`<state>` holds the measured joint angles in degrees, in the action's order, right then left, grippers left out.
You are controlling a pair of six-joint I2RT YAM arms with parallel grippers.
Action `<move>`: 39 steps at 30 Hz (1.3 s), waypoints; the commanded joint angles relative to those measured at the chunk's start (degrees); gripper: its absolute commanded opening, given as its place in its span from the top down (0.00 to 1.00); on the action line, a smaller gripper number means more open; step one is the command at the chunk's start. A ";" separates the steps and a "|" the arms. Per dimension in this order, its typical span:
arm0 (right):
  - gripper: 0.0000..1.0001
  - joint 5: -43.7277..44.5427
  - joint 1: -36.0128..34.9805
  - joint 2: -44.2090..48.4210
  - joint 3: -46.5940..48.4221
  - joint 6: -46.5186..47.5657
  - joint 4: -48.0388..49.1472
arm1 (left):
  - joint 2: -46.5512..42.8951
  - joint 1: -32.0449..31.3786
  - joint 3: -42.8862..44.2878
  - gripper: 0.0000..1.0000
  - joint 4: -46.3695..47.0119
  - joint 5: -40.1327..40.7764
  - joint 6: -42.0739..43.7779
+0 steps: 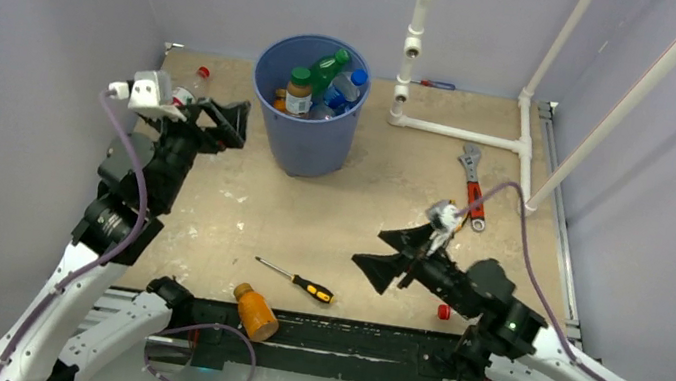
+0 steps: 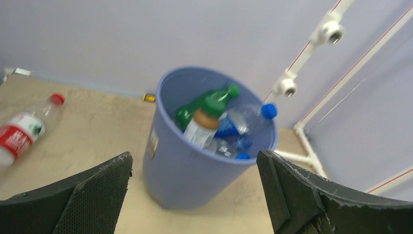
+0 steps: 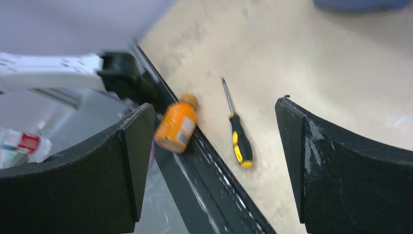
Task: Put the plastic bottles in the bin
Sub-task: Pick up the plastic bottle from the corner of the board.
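— Holding what, that bin [image 1: 301, 140]?
— Several plastic bottles [image 1: 315, 81], upper centre. Outside, an orange bottle [image 1: 255, 312] lies at the table's [image 1: 330, 220] bottom edge; red-labelled bottle [image 2: 22, 131], upper left. Both left fingers [image 2: 97, 195] and right fingers [image 3: 341, 165] spread wide, empty.

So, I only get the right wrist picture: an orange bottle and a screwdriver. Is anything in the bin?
Observer: Yes, the blue bin holds several bottles, with a green one leaning on top.
Operator: Are any more lying on the table?
Observer: One clear bottle with a red label lies near the far left corner, left of the bin.
Operator: Is the other hand holding something?
Observer: No, the left hand is open and empty, facing the bin.
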<state>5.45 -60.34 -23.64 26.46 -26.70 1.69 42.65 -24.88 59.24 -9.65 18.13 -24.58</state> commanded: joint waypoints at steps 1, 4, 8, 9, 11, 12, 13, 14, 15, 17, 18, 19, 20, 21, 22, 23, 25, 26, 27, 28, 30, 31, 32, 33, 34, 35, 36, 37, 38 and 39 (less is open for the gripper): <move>0.11 -5.23 -0.31 -12.50 1.70 1.57 0.95 | -4.77 -0.08 -6.69 0.01 -9.38 2.64 -1.55; 0.12 -5.05 -5.31 -20.65 2.05 1.14 4.17 | -8.55 -0.08 -9.95 0.01 -12.08 4.22 -1.57; 0.09 3.10 -16.12 -35.40 7.52 0.26 4.28 | -12.42 -0.08 -12.98 0.01 -13.84 5.23 -1.88; 0.08 4.02 -17.50 -38.65 9.01 -0.58 4.08 | -13.02 -0.08 -13.73 0.01 -13.90 5.61 -1.88; 0.06 4.70 -18.90 -44.11 11.93 -3.10 3.76 | -14.17 -0.08 -15.19 0.01 -13.98 6.42 -1.88; 0.05 4.74 -19.30 -46.13 13.19 -4.61 3.68 | -14.72 -0.08 -15.86 0.01 -13.99 6.90 -1.92; 0.03 4.62 -19.49 -47.43 14.40 -5.87 3.67 | -15.23 -0.08 -16.50 0.01 -13.99 7.30 -1.86; 0.02 4.31 -19.69 -48.59 15.30 -7.27 3.71 | -15.72 -0.08 -17.21 0.01 -13.95 7.66 -1.94; 0.01 3.78 -19.80 -49.39 16.36 -9.15 3.86 | -16.23 -0.08 -17.88 0.01 -13.91 7.89 -1.88; 0.01 1.94 -19.83 -51.15 18.08 -11.38 4.84 | -16.98 -0.08 -18.38 0.01 -13.70 8.12 -1.96; 0.01 1.17 -19.84 -53.14 19.73 -12.35 4.54 | -17.19 -0.08 -18.32 0.01 -13.60 8.08 -2.03; 0.01 0.48 -19.88 -54.96 21.82 -13.04 3.70 | -17.31 -0.08 -18.37 0.01 -13.49 8.00 -2.32; 0.01 0.14 -19.83 -57.20 23.61 -13.39 2.67 | -17.50 -0.03 -18.45 0.01 -13.39 7.83 -2.50; 0.01 0.26 -19.96 -59.26 25.84 -13.58 1.09 | -17.56 0.01 -18.53 0.01 -13.38 7.74 -2.65; 0.01 0.43 -20.13 -61.62 27.72 -13.59 -0.28 | -17.67 0.01 -18.59 0.01 -13.42 7.65 -2.74; 0.01 0.44 -20.21 -63.88 29.51 -13.70 -1.41 | -17.73 0.01 -18.63 0.01 -13.50 7.67 -2.75; 0.02 0.06 -20.26 -67.52 31.95 -13.75 -4.21 | -17.82 0.01 -18.71 0.01 -13.76 7.71 -2.67; 0.03 -0.07 -20.26 -68.92 32.80 -13.80 -5.03 | -17.86 0.01 -18.68 0.01 -13.81 7.71 -2.67; 0.05 -0.02 -20.26 -70.20 33.32 -13.81 -5.53 | -17.87 0.01 -18.70 0.01 -13.88 7.63 -2.67; 0.06 0.14 -20.27 -71.31 33.91 -13.89 -5.90 | -17.87 0.01 -18.72 0.01 -13.90 7.55 -2.74; 0.08 0.21 -20.26 -73.07 35.20 -13.86 -6.28 | -17.87 0.01 -18.73 0.01 -13.82 7.45 -2.78; 0.10 0.26 -20.26 -73.74 35.83 -13.76 -6.51 | -17.80 0.01 -18.68 0.01 -13.82 7.41 -2.76; 0.12 0.26 -20.26 -74.42 36.26 -13.73 -6.91 | -17.78 0.06 -18.70 0.01 -13.80 7.36 -2.71; 0.13 0.15 -20.29 -75.06 36.74 -13.62 -7.12 | -17.74 0.02 -18.70 0.01 -13.80 7.28 -2.75; 0.15 -0.02 -20.26 -75.64 37.17 -13.36 -7.14 | -17.70 0.01 -18.72 0.01 -13.86 7.15 -2.76; 0.16 -0.35 -20.27 -76.01 37.33 -13.30 -7.02 | -17.69 0.01 -18.71 0.01 -13.90 7.04 -2.69; 0.18 -0.66 -20.26 -76.17 37.23 -13.22 -6.79 | -17.63 0.01 -18.72 0.01 -13.90 6.89 -2.67; 0.19 -1.15 -20.26 -76.28 36.99 -13.14 -6.59 | -17.61 0.01 -18.64 0.01 -13.97 6.84 -2.59; 0.19 -1.54 -20.26 -76.25 36.81 -13.12 -6.54 | -17.61 0.03 -18.64 0.01 -14.03 6.75 -2.63; 0.20 -1.77 -20.35 -76.21 36.51 -13.12 -6.41 | -17.61 0.01 -18.64 0.01 -14.03 6.74 -2.50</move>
<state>4.95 -80.27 -100.38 61.25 -39.90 -4.29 25.19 -24.88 40.86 -24.51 25.10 -26.50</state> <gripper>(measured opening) 0.812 0.992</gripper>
